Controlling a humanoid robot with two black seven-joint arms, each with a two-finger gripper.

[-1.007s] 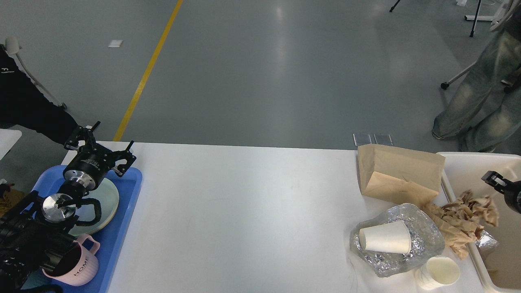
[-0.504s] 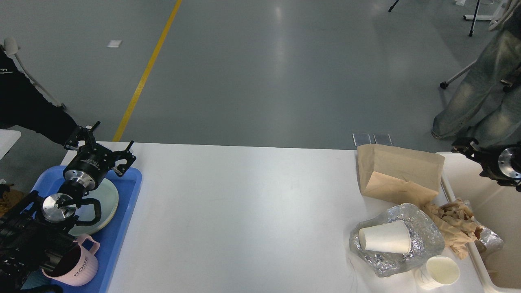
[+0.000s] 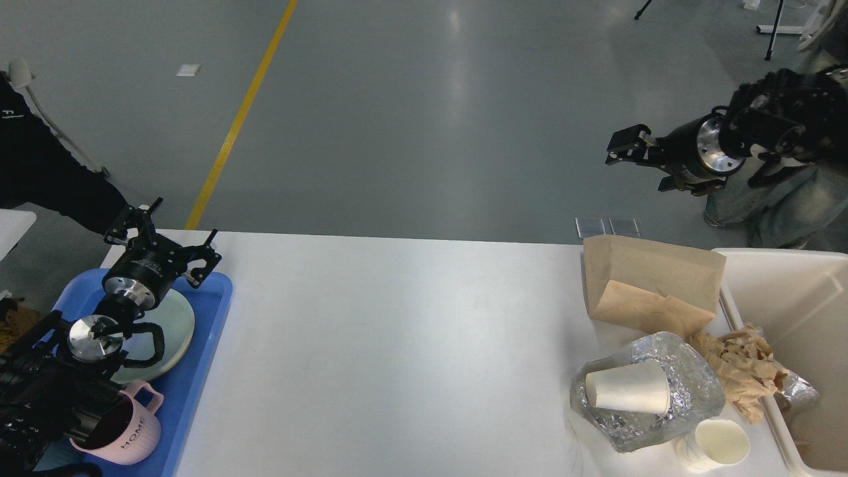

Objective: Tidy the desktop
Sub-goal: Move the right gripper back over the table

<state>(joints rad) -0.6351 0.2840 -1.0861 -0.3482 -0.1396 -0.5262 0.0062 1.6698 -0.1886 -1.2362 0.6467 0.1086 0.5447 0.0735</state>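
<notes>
The white desktop (image 3: 397, 344) fills the lower view. At its right end lie a brown paper bag (image 3: 652, 281), crumpled brown paper (image 3: 732, 364) draped over the bin's rim, and crumpled foil (image 3: 689, 391) with a white paper cup (image 3: 626, 387) on its side on it. A second paper cup (image 3: 719, 442) stands upright at the front edge. My left gripper (image 3: 165, 233) is open and empty above the far end of the blue tray (image 3: 209, 318). My right gripper (image 3: 619, 149) is raised high beyond the table's far edge, open and empty.
The blue tray holds a pale green plate (image 3: 177, 321) and a pink mug (image 3: 129, 427). A beige bin (image 3: 788, 291) stands at the right end of the desktop. A person in jeans (image 3: 788, 205) stands behind the right arm.
My right gripper has risen out of the bin and swung up and to the left. The crumpled paper has settled lower on the bin's rim. The left arm has not moved.
</notes>
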